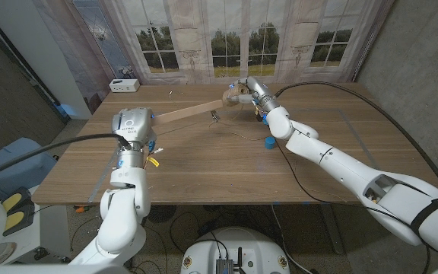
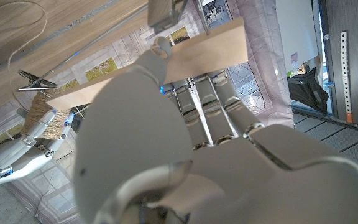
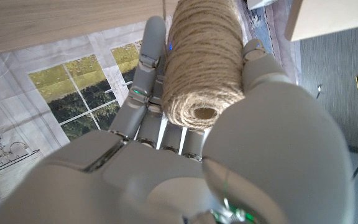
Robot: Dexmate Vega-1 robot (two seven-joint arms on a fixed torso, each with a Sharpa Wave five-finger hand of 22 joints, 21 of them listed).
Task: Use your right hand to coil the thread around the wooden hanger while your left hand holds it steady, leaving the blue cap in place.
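My left hand (image 1: 131,125) grips one end of the long wooden hanger (image 1: 188,113), which slants toward the table's far middle. At its far end my right hand (image 1: 247,91) holds a spool of brown thread (image 1: 236,94). In the right wrist view the spool (image 3: 204,56) sits between the fingers of the right hand (image 3: 166,168). A loose strand of thread (image 1: 243,135) lies on the table near the blue cap (image 1: 268,142), which stands to the right of the hanger. In the left wrist view the hanger (image 2: 166,68) crosses above my left hand (image 2: 197,143), with a metal clip (image 2: 36,79) near the spool (image 2: 42,115).
A small white box (image 1: 122,84) sits at the table's (image 1: 204,167) far left corner. A black cable (image 1: 371,95) crosses the right side. A window-print curtain (image 1: 242,38) hangs behind the table.
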